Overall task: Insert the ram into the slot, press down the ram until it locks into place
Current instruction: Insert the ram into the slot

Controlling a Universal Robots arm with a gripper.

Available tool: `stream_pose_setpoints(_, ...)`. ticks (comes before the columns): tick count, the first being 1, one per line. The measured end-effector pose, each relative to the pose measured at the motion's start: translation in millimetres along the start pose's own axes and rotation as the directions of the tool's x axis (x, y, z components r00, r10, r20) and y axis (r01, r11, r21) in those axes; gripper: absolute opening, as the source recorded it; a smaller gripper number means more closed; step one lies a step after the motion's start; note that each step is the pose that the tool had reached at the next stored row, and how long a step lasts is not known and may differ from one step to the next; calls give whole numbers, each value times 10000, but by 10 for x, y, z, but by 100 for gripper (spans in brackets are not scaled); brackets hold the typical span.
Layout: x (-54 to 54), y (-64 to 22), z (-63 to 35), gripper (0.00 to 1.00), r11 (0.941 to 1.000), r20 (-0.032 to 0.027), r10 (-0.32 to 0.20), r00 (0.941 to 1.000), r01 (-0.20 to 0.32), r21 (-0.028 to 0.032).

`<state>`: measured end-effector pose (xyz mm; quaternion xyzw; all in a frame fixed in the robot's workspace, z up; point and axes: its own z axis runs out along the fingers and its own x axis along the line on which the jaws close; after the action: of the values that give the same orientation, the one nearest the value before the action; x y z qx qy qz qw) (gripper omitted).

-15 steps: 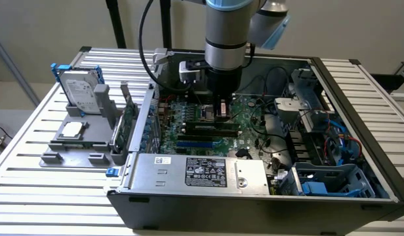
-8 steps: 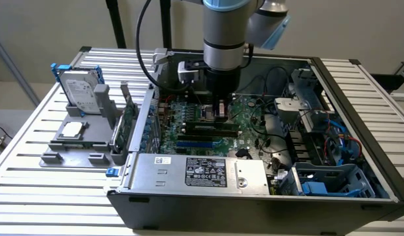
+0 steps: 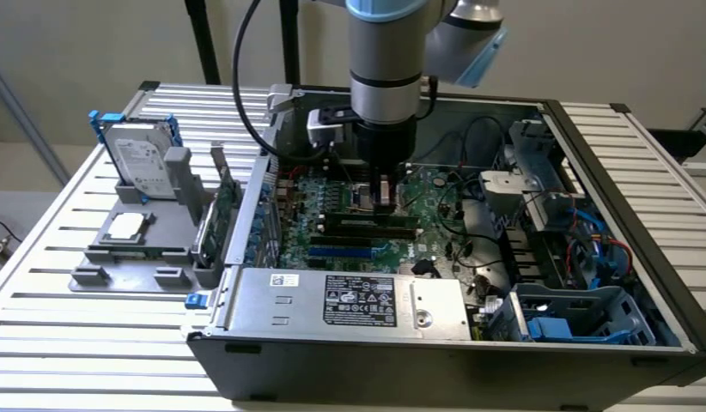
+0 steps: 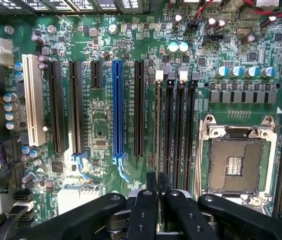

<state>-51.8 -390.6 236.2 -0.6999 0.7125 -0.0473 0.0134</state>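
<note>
Gripper (image 4: 158, 176) fingers (image 4: 152, 187), pressed together and pinching nothing, sit near the middle of the ram (image 4: 157, 125). It stands edge-on in the memory slot (image 4: 159, 76) farthest from the processor socket (image 4: 234, 160). This looks like the pressing-down step; locking calls for a straight, even push. Contact and the near clip are hidden.
</note>
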Motion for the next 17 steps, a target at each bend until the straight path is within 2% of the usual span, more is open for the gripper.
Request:
stream_pose_setpoints(11, -8, 57, 18, 13, 9995, -13, 209, 9998, -209, 237)
stream_pose_setpoints(13, -8, 57, 20, 13, 9994, -12, 213, 9998, -213, 261)
stream_pose_setpoints(17, -9, 66, 22, 13, 9994, -9, 217, 9998, -217, 274)
